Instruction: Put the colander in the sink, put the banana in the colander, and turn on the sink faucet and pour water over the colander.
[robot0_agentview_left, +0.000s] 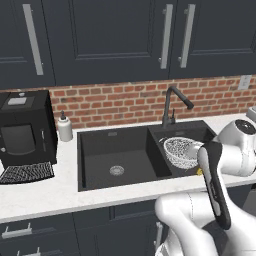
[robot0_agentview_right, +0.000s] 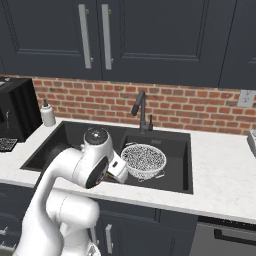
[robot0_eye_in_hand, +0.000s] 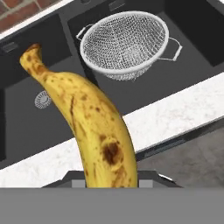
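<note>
Banana (robot0_eye_in_hand: 94, 127) clamped in jaws; colander (robot0_eye_in_hand: 124, 43) sits apparently in sink (robot0_eye_in_hand: 192, 65).

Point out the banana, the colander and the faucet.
banana (robot0_eye_in_hand: 94, 122), hand view, middle of its spotted peel.
colander (robot0_agentview_right: 143, 159), right base view, mesh inside the bowl.
faucet (robot0_agentview_left: 168, 102), left base view, upright stem.

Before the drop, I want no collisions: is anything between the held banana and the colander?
Nothing visible. The claw holds the banana over the counter edge; the colander sits open and empty in the sink's narrower basin.
</note>
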